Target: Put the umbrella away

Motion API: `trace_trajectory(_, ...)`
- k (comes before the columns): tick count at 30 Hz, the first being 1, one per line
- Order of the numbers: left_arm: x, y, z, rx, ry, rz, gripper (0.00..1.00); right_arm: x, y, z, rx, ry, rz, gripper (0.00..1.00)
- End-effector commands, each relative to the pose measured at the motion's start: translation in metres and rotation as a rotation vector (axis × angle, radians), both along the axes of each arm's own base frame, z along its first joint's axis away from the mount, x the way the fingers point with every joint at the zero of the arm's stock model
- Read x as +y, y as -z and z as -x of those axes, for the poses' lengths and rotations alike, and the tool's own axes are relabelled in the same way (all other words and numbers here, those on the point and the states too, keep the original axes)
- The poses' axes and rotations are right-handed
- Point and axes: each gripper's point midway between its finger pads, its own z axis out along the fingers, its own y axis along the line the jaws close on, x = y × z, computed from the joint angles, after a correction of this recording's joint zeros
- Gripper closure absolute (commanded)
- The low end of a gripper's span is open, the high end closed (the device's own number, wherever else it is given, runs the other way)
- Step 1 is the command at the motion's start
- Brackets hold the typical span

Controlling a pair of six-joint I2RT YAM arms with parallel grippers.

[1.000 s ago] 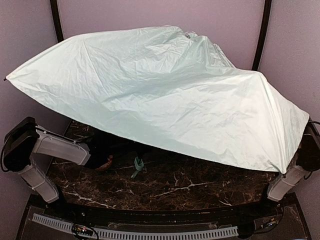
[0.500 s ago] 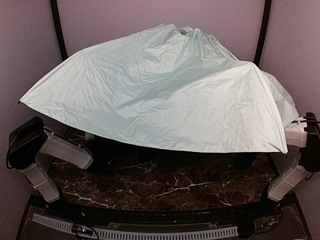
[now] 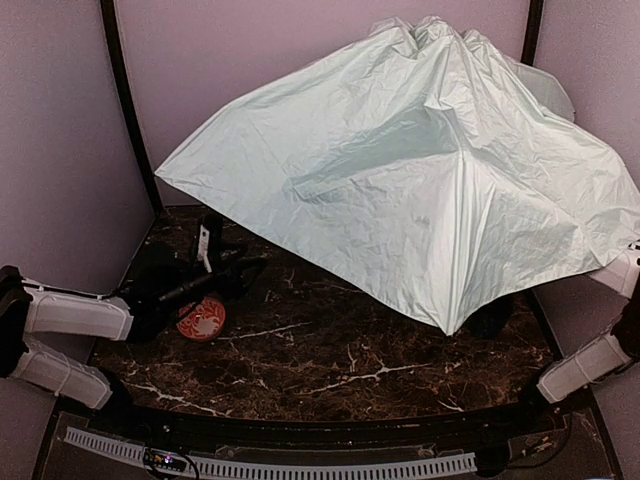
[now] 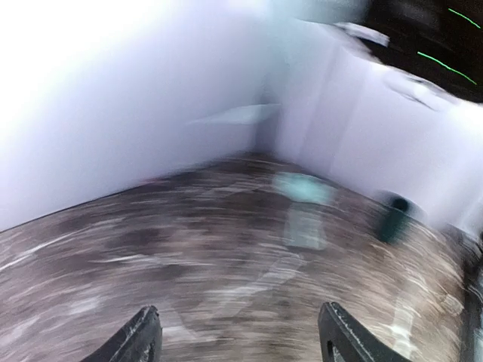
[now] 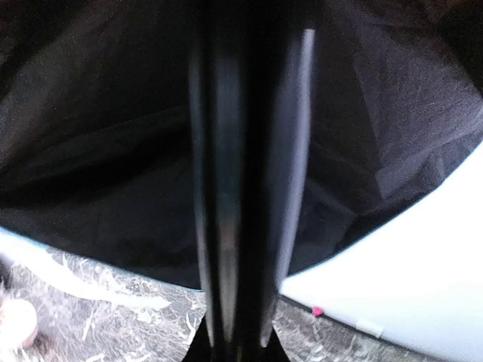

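The umbrella (image 3: 430,190) is open, and its pale mint canopy hangs tilted over the right half of the table with its peak at the back right. My right gripper (image 5: 240,351) is under the canopy and hidden from the top camera. In the right wrist view it is shut on the umbrella's thin black shaft (image 5: 241,188), with the black lining (image 5: 98,151) all around. My left gripper (image 3: 225,258) is out in the open at the left, well above the table. Its fingers (image 4: 139,339) stand wide apart with nothing between them.
A round orange-red thing (image 3: 203,318) lies on the dark marble table (image 3: 340,370) beside the left gripper. The blurred left wrist view shows a dark green cup (image 4: 394,217) and a mint patch (image 4: 302,188) farther off. Pale walls (image 3: 60,150) close in on the left and behind.
The canopy has swung to the right and risen, uncovering the left side of the table. My left gripper has opened and let go, and its arm has drawn back to the left.
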Motion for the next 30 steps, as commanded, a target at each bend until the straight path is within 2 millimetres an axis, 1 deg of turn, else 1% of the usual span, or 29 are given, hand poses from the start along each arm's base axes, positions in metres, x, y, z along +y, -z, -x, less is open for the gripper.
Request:
trace_trajectory(1,0.074,0.002,-0.041,0.11,-0.305,0.069,0.27,0.0,-0.035,0.033,-0.156,-0.22,0.063,1.0)
trace_trajectory(4,0.11,-0.01,-0.061,0.101,-0.488,0.052,0.21,0.006,-0.021,0.048,-0.177,-0.297,0.152,1.0)
trace_trajectory(6,0.127,-0.027,-0.068,0.099,-0.522,0.1,0.17,0.014,-0.012,0.063,-0.187,-0.391,0.184,1.0)
trace_trajectory(7,0.133,-0.037,-0.069,0.093,-0.517,0.133,0.15,0.017,-0.006,0.069,-0.184,-0.43,0.194,1.0)
trace_trajectory(8,0.134,-0.053,-0.07,0.069,-0.501,0.161,0.13,0.02,-0.001,0.073,-0.178,-0.458,0.197,1.0)
trace_trajectory(9,0.131,-0.073,-0.066,0.027,-0.466,0.18,0.09,0.025,0.006,0.075,-0.164,-0.477,0.199,1.0)
trace_trajectory(10,0.123,-0.088,-0.062,-0.006,-0.41,0.184,0.03,0.031,0.012,0.075,-0.155,-0.486,0.202,1.0)
trace_trajectory(12,0.1,-0.119,-0.052,-0.046,-0.263,0.198,0.01,0.048,0.027,0.078,-0.136,-0.519,0.223,1.0)
trace_trajectory(13,0.087,-0.13,-0.046,-0.058,-0.189,0.197,0.02,0.059,0.034,0.082,-0.129,-0.542,0.238,1.0)
trace_trajectory(16,0.048,-0.155,-0.028,-0.09,-0.003,0.161,0.04,0.093,0.049,0.097,-0.122,-0.637,0.247,1.0)
trace_trajectory(18,0.018,-0.167,-0.003,-0.145,0.125,0.116,0.03,0.112,0.059,0.107,-0.11,-0.696,0.242,1.0)
trace_trajectory(20,-0.003,-0.171,0.018,-0.204,0.218,0.092,0.01,0.13,0.068,0.114,-0.095,-0.738,0.243,1.0)
trace_trajectory(21,-0.01,-0.171,0.025,-0.221,0.248,0.087,0.01,0.137,0.071,0.117,-0.088,-0.756,0.246,1.0)
trace_trajectory(22,-0.016,-0.168,0.026,-0.223,0.263,0.083,0.01,0.146,0.075,0.122,-0.083,-0.777,0.251,1.0)
trace_trajectory(23,-0.018,-0.165,0.021,-0.215,0.252,0.074,0.01,0.153,0.08,0.128,-0.076,-0.8,0.256,1.0)
trace_trajectory(24,-0.02,-0.161,0.014,-0.195,0.237,0.062,0.01,0.162,0.078,0.134,-0.087,-0.819,0.26,1.0)
trace_trajectory(25,-0.022,-0.158,0.009,-0.177,0.23,0.056,0.01,0.171,0.082,0.14,-0.092,-0.84,0.269,1.0)
trace_trajectory(27,-0.035,-0.159,0.015,-0.164,0.279,0.059,0.01,0.184,0.088,0.157,-0.112,-0.888,0.297,1.0)
trace_trajectory(30,-0.044,-0.168,0.02,-0.198,0.303,0.063,0.01,0.2,0.097,0.178,-0.139,-0.945,0.327,0.99)
